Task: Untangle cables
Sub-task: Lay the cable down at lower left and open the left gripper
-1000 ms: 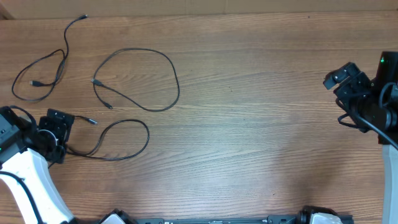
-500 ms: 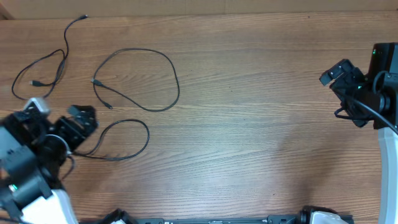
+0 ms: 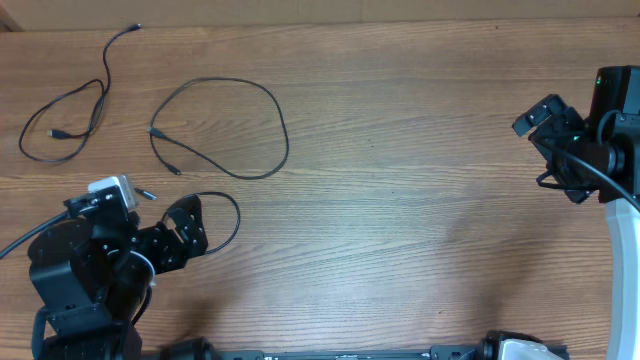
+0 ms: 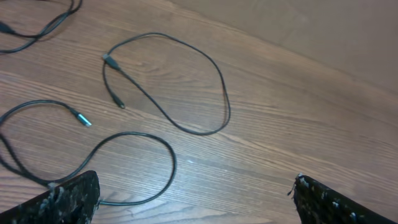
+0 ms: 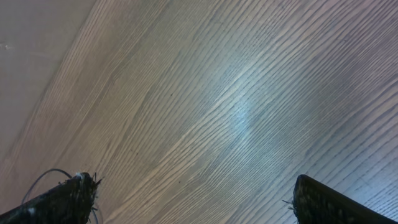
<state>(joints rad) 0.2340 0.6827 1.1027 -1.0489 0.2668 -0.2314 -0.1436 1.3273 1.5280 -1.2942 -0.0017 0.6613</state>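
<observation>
Three thin black cables lie apart on the wooden table. One (image 3: pixel 75 110) snakes at the far left, and one (image 3: pixel 262 95) forms a wide loop beside it. The third (image 3: pixel 234 208) curves nearer the front, partly hidden under my left gripper (image 3: pixel 188 232). In the left wrist view my left gripper (image 4: pixel 196 199) stands open over the table. The third cable (image 4: pixel 168 155) runs up to its left finger (image 4: pixel 74 196), and its silver plug (image 4: pixel 81 118) shows. The looped cable (image 4: pixel 214 71) lies beyond. My right gripper (image 3: pixel 540 128) hovers open at the far right, and in the right wrist view my right gripper (image 5: pixel 193 199) has only wood below it.
The table's far edge (image 3: pixel 350 24) meets a tan wall. Thick black cords (image 3: pixel 580 185) hang from the right arm. The left arm's body (image 3: pixel 85 270) covers the front left corner.
My left arm has swung from the left edge toward the right and upward, over the third cable, and its jaws widened slightly. The right arm barely shifted.
</observation>
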